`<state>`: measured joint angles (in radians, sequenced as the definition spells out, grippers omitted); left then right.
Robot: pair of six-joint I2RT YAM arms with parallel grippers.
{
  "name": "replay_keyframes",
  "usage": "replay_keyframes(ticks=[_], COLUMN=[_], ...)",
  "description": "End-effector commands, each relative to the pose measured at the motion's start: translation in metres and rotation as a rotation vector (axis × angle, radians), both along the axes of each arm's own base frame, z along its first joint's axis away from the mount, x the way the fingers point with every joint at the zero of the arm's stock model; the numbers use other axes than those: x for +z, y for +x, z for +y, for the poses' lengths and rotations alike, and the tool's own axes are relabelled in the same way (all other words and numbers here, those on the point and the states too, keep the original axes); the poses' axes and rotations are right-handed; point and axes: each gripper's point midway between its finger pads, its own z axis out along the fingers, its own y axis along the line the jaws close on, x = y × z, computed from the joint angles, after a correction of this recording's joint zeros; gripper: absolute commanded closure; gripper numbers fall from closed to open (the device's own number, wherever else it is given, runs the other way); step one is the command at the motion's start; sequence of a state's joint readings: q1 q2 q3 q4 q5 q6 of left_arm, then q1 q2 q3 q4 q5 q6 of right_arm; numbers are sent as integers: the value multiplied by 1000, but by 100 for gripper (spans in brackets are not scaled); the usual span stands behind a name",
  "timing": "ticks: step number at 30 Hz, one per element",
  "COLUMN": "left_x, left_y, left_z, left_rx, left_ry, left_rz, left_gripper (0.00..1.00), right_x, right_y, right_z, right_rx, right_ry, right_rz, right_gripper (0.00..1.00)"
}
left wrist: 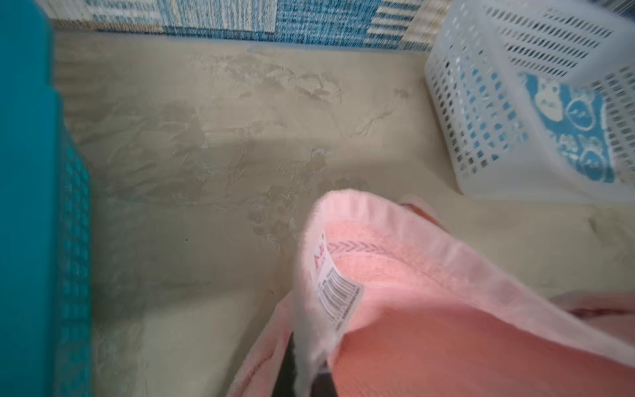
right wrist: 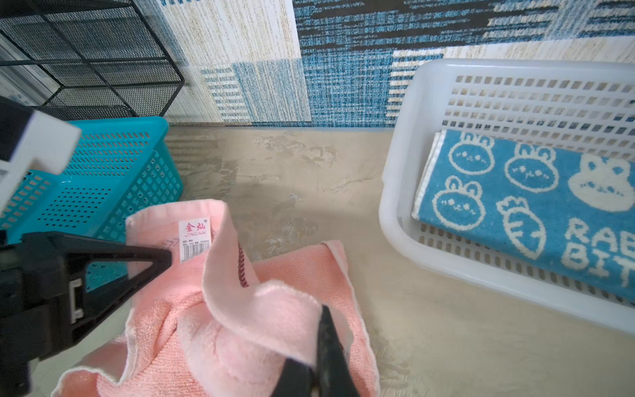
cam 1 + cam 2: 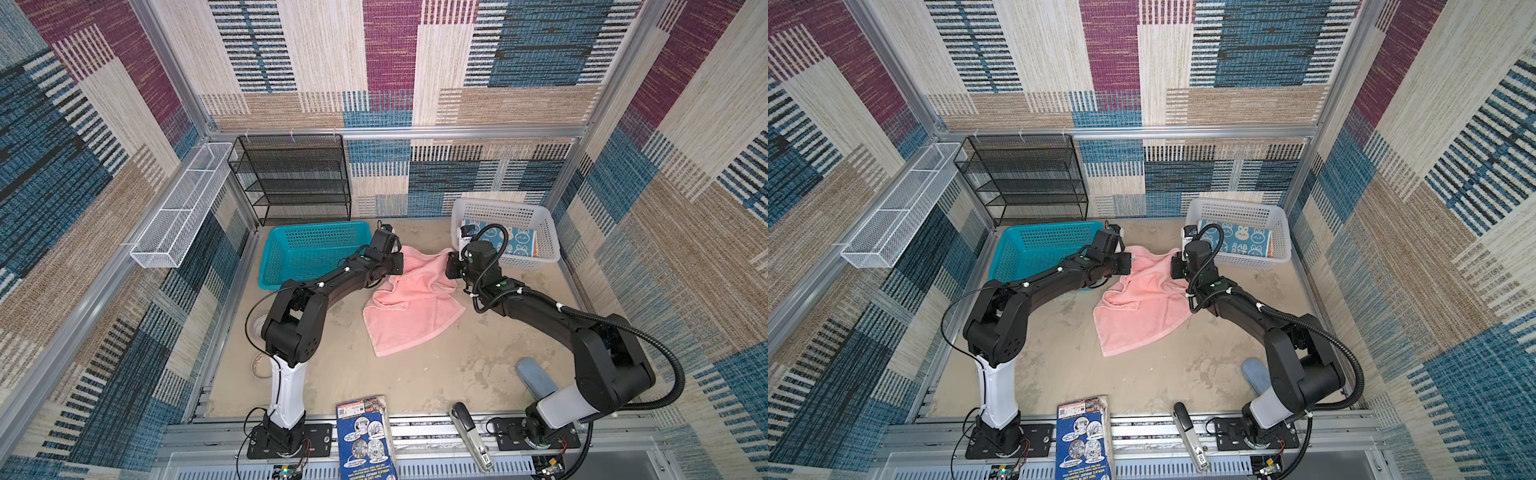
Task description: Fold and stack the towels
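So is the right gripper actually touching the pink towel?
Touching. The right wrist view shows the right gripper shut on a raised fold of the pink towel, with the cloth pinched in its grip and draped over its tip.

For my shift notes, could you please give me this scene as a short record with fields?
pink towel: unfolded, crumpled on the table, far edge lifted
left gripper: shut on the pink towel's labelled corner
right gripper: shut on the same towel's edge nearer the white basket
blue towel: folded, lying in the white basket
teal basket: on the table, left of the pink towel
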<state>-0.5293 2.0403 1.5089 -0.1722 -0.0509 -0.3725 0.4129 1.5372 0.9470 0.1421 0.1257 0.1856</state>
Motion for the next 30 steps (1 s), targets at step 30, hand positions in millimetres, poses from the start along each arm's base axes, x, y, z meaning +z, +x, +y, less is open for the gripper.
replay_keyframes(ticks=[30], left_x=[185], left_y=[-45], left_z=[49], left_rx=[-59], left_ry=[-21], left_rz=[-370], left_gripper=[100], right_x=[108], right_y=[1], right_z=[-8], right_rx=[28], right_ry=[-138], right_rz=[-238], right_gripper=[100])
